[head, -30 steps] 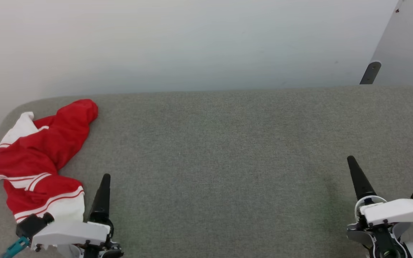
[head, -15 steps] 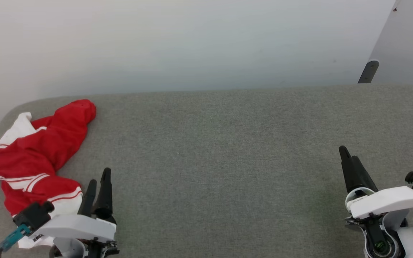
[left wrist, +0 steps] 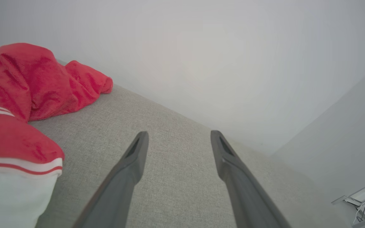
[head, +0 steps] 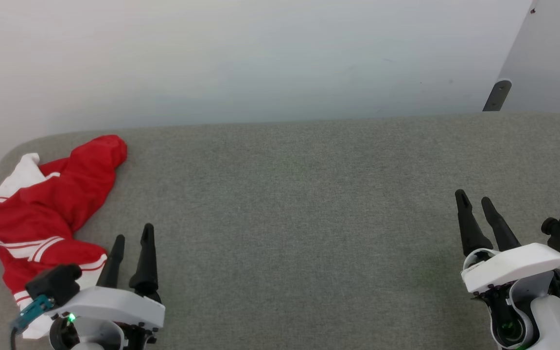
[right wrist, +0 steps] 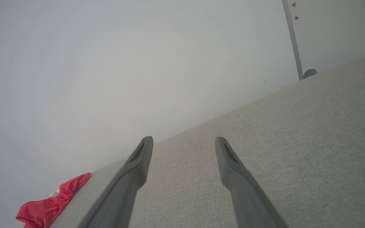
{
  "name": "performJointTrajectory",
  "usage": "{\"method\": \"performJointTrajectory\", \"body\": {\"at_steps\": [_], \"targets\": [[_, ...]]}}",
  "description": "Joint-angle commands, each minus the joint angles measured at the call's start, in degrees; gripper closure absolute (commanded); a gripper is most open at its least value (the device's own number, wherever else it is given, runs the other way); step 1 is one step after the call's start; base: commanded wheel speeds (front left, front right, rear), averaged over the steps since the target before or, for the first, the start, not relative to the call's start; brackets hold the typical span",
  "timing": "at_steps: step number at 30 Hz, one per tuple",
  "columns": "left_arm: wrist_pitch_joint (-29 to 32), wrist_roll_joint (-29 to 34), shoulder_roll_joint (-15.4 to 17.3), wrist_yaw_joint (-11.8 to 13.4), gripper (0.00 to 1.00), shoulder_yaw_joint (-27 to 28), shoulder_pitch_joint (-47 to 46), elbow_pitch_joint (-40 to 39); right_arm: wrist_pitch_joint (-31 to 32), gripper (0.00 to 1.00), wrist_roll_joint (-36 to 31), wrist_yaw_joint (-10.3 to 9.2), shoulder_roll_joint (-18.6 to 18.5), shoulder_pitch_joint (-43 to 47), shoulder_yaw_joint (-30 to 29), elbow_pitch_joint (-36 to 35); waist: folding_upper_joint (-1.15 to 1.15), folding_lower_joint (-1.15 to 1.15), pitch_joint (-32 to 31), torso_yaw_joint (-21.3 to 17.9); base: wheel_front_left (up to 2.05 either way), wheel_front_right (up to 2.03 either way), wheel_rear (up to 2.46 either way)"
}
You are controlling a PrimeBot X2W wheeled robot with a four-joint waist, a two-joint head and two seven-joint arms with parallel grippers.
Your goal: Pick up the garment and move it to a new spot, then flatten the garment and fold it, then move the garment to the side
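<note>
1. We see the garment (head: 46, 204) lying crumpled at the left end of the grey counter (head: 285, 218), near its rounded corner. It is red cloth bunched into folds, with white panels and thin red-and-white stripes at its near end and its far left edge.
2. Our left end effector (head: 133, 232) sits at the lower left of the head view. Its two dark fingers are spread apart with nothing between them.
3. It is just beside the garment's near white panel, on that panel's right. It does not touch the cloth.
4. In the left wrist view those fingers point over bare counter, and the garment lies off to their left.
5. Our right end effector (head: 473, 197) is at the lower right, well apart from the garment. Its fingers are likewise spread and hold nothing.
6. In the right wrist view a small red corner of the garment shows at the lower left, at the far end of the counter.
7. A plain pale wall (head: 260, 58) rises behind the counter.
</note>
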Motion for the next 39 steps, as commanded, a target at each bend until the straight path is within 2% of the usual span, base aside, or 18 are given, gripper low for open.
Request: {"method": "performJointTrajectory", "body": {"at_steps": [1, 18, 21, 39], "targets": [[-0.59, 2.01, 0.45, 0.26, 0.00, -0.17, -1.09, -0.80, -0.56, 0.00, -2.23, 0.04, -0.12, -1.73, 0.20, -0.14, 0.00, 0.00, 0.02, -0.07, 0.00, 0.00, 0.00], [-3.05, 13.60, 1.98, 1.69, 0.00, -1.37, -1.25, -1.42, -3.02, 0.00, -16.51, 0.04, -0.42, -4.13, 1.03, 1.55, 0.00, 0.00, 0.48, -0.43, 0.00, 0.00, 0.00], [-3.44, 14.41, 1.71, 1.17, 0.00, -1.30, -1.33, -0.73, -3.41, 0.00, -18.67, 0.04, -0.42, -4.34, 0.77, 1.67, 0.00, 0.00, 0.51, -0.44, 0.00, 0.00, 0.00], [-5.79, 23.66, 2.45, 1.57, 0.00, -1.42, -1.91, 0.84, -5.80, 0.00, -28.73, 0.04, -0.22, -5.89, -0.88, 3.73, 0.00, 0.00, 0.48, -0.73, 0.00, 0.00, 0.00]]}}
